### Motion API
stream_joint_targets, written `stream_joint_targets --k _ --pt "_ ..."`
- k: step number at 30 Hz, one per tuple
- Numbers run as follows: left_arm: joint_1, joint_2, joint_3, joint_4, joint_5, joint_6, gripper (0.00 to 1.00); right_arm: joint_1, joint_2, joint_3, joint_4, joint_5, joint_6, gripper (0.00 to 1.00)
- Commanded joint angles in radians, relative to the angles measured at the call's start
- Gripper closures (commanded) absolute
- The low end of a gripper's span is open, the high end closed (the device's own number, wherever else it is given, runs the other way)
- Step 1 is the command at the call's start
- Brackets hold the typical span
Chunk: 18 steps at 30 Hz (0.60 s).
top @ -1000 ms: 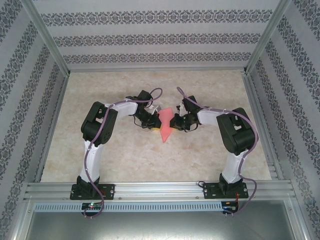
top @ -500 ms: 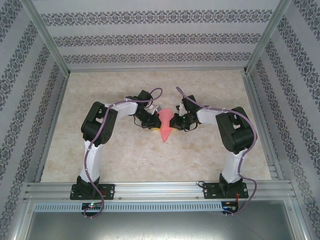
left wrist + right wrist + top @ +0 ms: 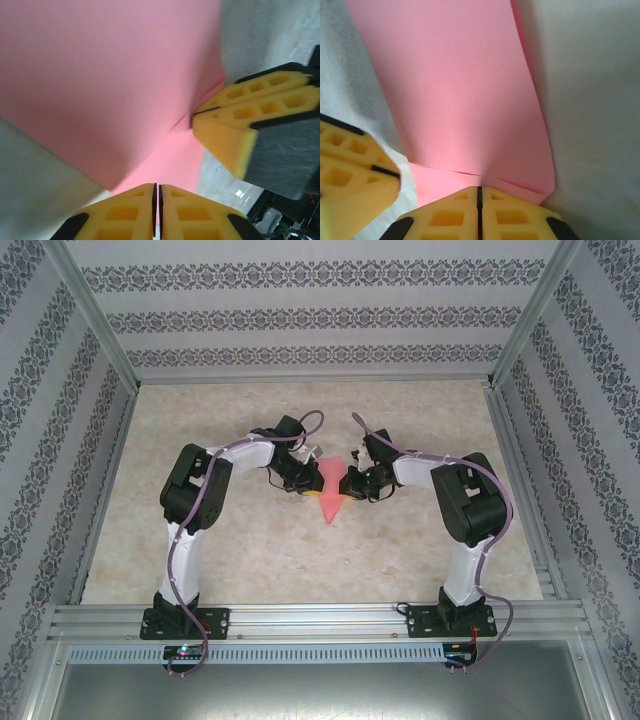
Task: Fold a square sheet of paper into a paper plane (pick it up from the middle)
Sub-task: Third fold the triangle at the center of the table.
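The pink paper (image 3: 333, 490) is folded into a long pointed shape like a paper plane, its tip toward the arms, and is held just above mid-table. My left gripper (image 3: 307, 483) has let go of its left side and is just above it. In the left wrist view the jaws (image 3: 156, 186) stand nearly together, a thin slit between them, over the paper's edge (image 3: 125, 90). My right gripper (image 3: 351, 484) grips the right side. In the right wrist view its jaws (image 3: 480, 189) are pressed together on a folded flap (image 3: 470, 100). Each wrist view also shows the other gripper's yellow fingers (image 3: 250, 115) (image 3: 350, 170) close by.
The beige marbled tabletop (image 3: 240, 550) lies under the paper. Aluminium frame rails (image 3: 300, 615) run along the near edge and sides, with patterned walls (image 3: 300, 315) behind. Both arms bend inward, their wrists almost touching over the middle.
The left wrist has shifted slightly up and away from the near edge. The paper has tilted a little between the grippers. The right arm has hardly moved.
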Motion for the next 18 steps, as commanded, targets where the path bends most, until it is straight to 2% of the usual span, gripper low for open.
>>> stream_joint_targets --k 1,18 --pt "-0.018 -0.081 0.026 -0.014 -0.007 -0.023 0.85 0.009 0.043 -0.01 -0.062 0.044 -0.021 0.91" --pt "-0.148 -0.091 -0.066 0.025 -0.045 -0.034 0.86 0.001 0.036 -0.061 0.037 -0.057 0.048 0.92"
